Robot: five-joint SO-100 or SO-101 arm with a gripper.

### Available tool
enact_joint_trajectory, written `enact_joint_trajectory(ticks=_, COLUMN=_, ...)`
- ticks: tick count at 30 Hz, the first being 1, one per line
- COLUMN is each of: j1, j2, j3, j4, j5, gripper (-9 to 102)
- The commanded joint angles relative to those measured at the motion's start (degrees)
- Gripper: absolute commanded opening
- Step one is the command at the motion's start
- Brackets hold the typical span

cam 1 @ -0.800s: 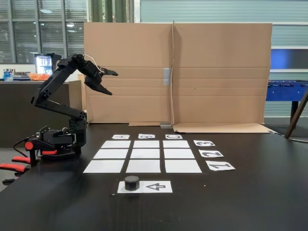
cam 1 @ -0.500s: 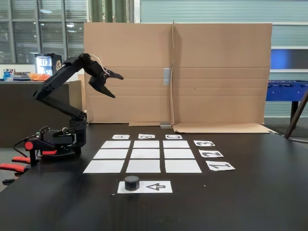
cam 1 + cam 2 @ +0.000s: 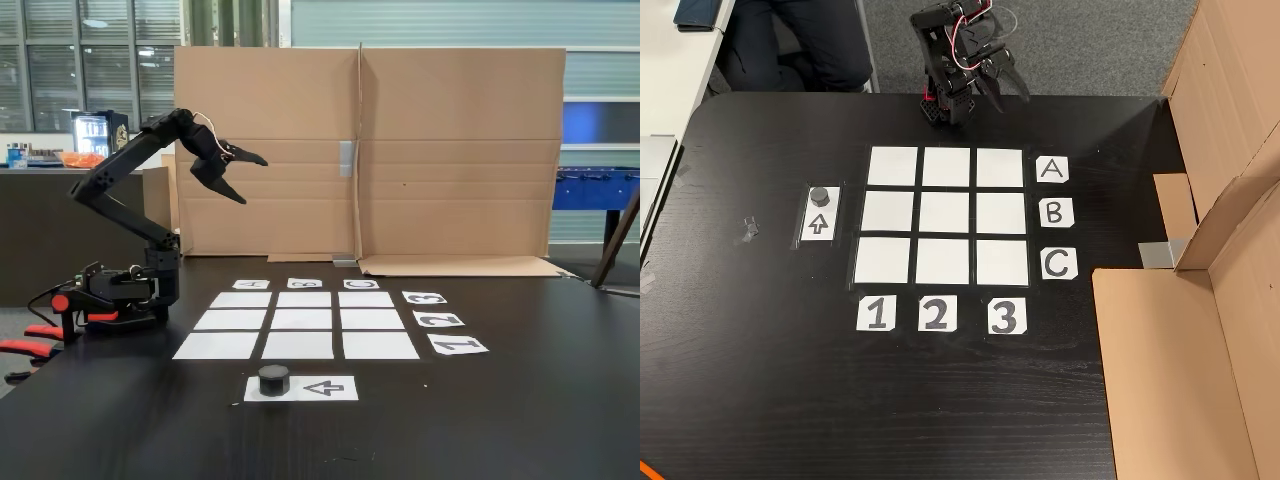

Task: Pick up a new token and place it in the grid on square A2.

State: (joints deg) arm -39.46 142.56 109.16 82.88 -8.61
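Plainly, nothing is done: the small black puck token (image 3: 273,379) sits on its arrow-printed white sheet (image 3: 821,214), square A2 (image 3: 948,166) bare, the black two-fingered hand (image 3: 243,178) raised, released, empty.

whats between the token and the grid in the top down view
In the other view, the token sits on the arrow sheet; only a narrow strip of bare black table separates that sheet from the grid.

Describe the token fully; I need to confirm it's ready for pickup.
The token is a small black puck, a short flat cylinder with a matte look. It sits upright on the end of a white sheet printed with an arrow, outside the grid. Nothing else touches it; the hand is raised far away, open.
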Motion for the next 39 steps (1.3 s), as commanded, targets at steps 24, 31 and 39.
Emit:
enact_joint_trajectory(ticks=24, j1=30.3, j2=-27.7, j3=-22.0, j4=0.1, j5=9.2, gripper=43)
enact_joint_trajectory(ticks=31, j1=36.5, j2=-37.2, j3=-28.7, j4=1.1, j5=9.1, gripper=43)
enact_joint_trajectory(ticks=39, j1=43.1, j2=-43.1, j3=-33.8, j4=5.6, j5=8.9, gripper=43)
